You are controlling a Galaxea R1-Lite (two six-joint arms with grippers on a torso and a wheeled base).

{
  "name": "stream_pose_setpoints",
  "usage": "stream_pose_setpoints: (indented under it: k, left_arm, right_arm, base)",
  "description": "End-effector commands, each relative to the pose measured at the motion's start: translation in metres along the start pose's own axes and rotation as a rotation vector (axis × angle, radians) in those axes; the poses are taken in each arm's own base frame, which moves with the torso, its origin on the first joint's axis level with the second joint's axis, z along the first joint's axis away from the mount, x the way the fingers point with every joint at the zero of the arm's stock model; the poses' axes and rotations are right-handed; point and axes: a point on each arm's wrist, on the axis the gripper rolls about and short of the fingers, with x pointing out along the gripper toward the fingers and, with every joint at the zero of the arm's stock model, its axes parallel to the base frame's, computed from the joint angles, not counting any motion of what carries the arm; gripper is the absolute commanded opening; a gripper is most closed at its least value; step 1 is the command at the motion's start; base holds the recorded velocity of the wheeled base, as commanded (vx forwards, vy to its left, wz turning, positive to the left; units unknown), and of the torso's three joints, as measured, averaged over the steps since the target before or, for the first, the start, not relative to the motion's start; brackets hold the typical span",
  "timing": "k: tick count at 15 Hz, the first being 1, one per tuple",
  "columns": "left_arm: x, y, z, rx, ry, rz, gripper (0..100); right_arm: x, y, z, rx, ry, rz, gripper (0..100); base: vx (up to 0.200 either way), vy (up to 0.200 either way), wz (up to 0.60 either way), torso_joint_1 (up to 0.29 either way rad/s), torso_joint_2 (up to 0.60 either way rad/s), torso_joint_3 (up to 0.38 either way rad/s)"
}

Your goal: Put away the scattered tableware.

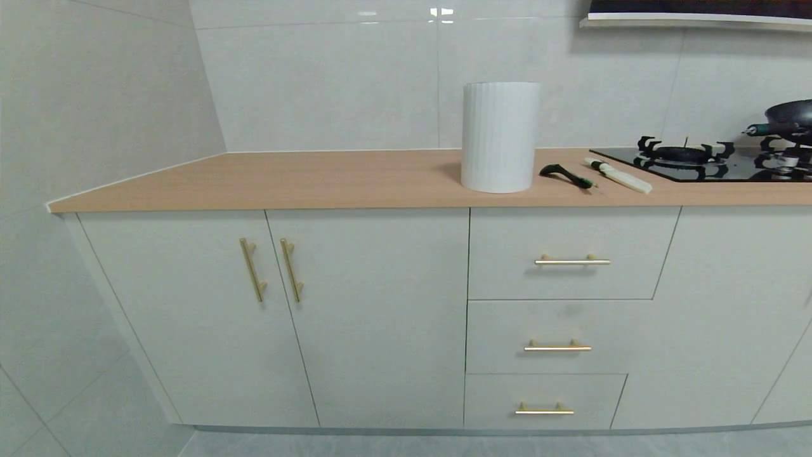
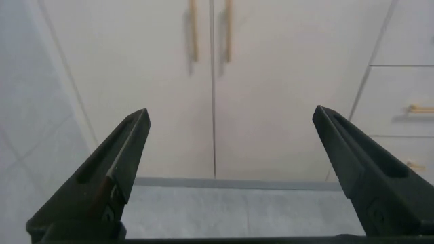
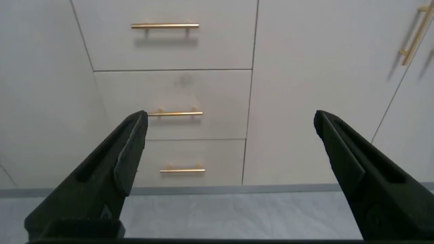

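The counter (image 1: 285, 181) is high above the left gripper (image 2: 229, 114) and the right gripper (image 3: 229, 116). A white jar (image 1: 500, 136) stands on it, with a knife (image 1: 618, 175) and a peeler (image 1: 566, 175) just beside. Both grippers hang low, jaws wide apart, empty. Nothing looks picked up yet. Next, an arm must rise to the peeler.

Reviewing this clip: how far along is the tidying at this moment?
Done: nothing visible. The black-handled peeler and the white knife lie loose on the countertop, beside the white ribbed holder. In hand: nothing. The left gripper and right gripper are open and empty, low before the cabinet fronts. Left: both utensils need picking up and stowing, probably in the holder.
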Motion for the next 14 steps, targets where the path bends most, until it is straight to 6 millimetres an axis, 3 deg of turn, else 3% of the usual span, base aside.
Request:
stream_pose_setpoints:
  k: [1, 3, 9, 14]
  left_arm:
    - [0.0, 0.0, 0.0001, 0.0, -0.001, 0.001, 100]
    - [0.0, 0.0, -0.0001, 0.0, 0.0, 0.001, 100]
    - [0.0, 0.0, 0.0001, 0.0, -0.001, 0.001, 100]
    - [0.0, 0.0, 0.0001, 0.0, -0.001, 0.001, 100]
  right_arm:
    - [0.0001, 0.0, 0.0001, 0.0, 0.001, -0.001, 100]
    - [0.0001, 0.0, 0.0001, 0.0, 0.001, -0.001, 100]
    - [0.0001, 0.0, 0.0001, 0.0, 0.001, -0.001, 100]
    - [0.0001, 0.0, 0.0001, 0.0, 0.001, -0.001, 100]
  base:
    - [0.0, 0.0, 0.0, 0.0, 0.0, 0.0]
    - [0.0, 0.0, 0.0, 0.0, 0.0, 0.0]
    - [0.2, 0.0, 0.0, 0.0, 0.0, 0.004]
    - [0.0, 0.0, 0.0, 0.0, 0.0, 0.0]
